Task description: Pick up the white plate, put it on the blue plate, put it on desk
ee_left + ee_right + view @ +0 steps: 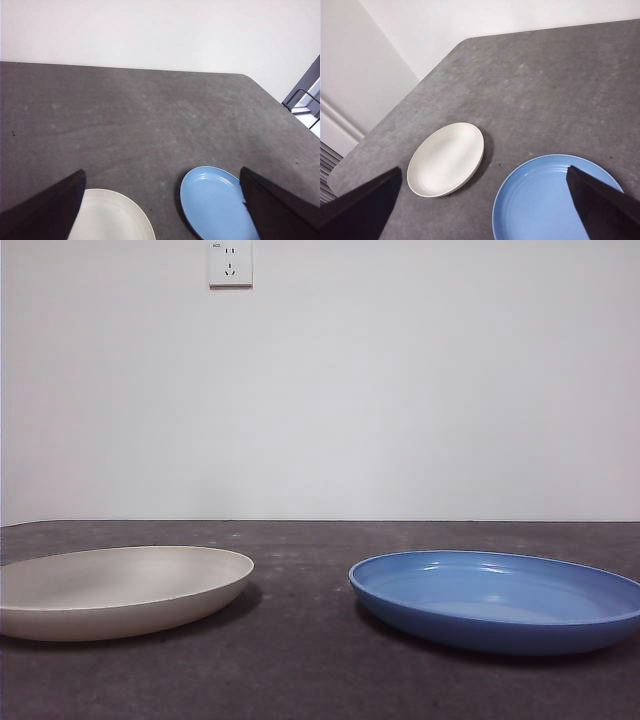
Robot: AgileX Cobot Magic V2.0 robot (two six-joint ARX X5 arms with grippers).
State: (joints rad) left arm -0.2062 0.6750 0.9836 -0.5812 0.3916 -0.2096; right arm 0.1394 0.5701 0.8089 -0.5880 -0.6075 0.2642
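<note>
The white plate (115, 588) lies flat on the desk (300, 640) at the left, and the blue plate (497, 598) lies flat at the right, a gap of bare desk between them. Both are empty. My left gripper (162, 210) hangs high above the desk, open, with the white plate (112, 220) and blue plate (215, 205) far below between its jaws. My right gripper (482, 205) is also high and open, above the white plate (446, 159) and blue plate (545, 200). Neither gripper shows in the front view.
A white wall with a socket (230, 262) stands behind the desk. The desk's rounded corners (465, 42) and side edges show in the wrist views. A dark railing (305, 97) lies beyond one edge.
</note>
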